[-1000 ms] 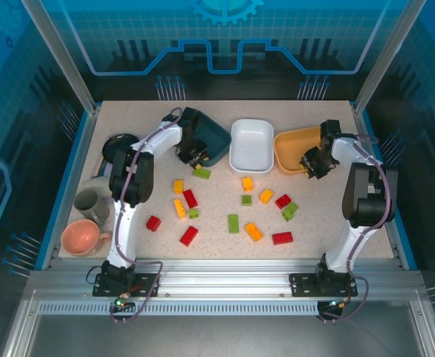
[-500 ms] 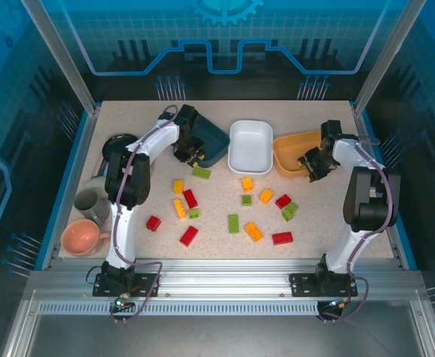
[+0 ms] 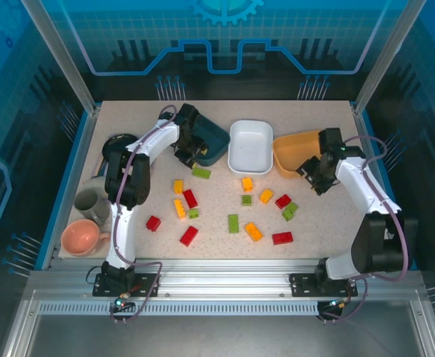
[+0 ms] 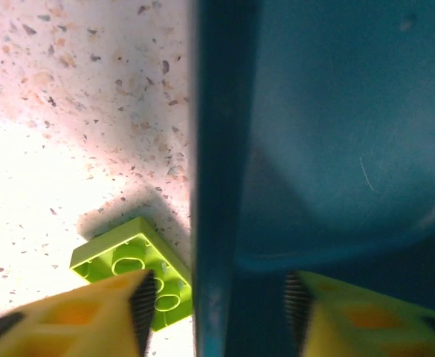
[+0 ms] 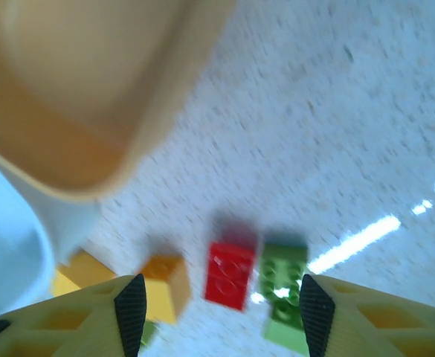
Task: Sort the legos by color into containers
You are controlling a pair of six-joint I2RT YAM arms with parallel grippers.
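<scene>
**Legos (image 3: 233,223) scattered on the worktop before three trays**

The worktop (image 3: 329,223) was a pale, speckled slab edged by aluminium rails. Blue-lit transparent panels closed it in. Along its far side three trays stood in a row: the dark teal tray (image 3: 216,134), the white tray (image 3: 250,125) and the orange tray (image 3: 288,145).

The bricks lay loose on the worktop, nearer than the trays. I counted five red legos (image 3: 189,236), five yellow-orange legos (image 3: 253,231) and five green legos (image 3: 201,172), though the rightmost green piece may have been two lying together. By the left edge sat one black round dish (image 3: 117,143), one grey mug (image 3: 91,201) and one pink cup (image 3: 79,236).

The left claw (image 3: 191,154) was at the near rim of the dark teal tray. Its fingers were parted and straddled that rim, and a green brick lay just outside the wall. The right claw (image 3: 312,172) hung off the near corner of the orange tray, fingers spread with nothing between them. Its blurred wrist view showed a red and a green brick side by side on the worktop.
</scene>
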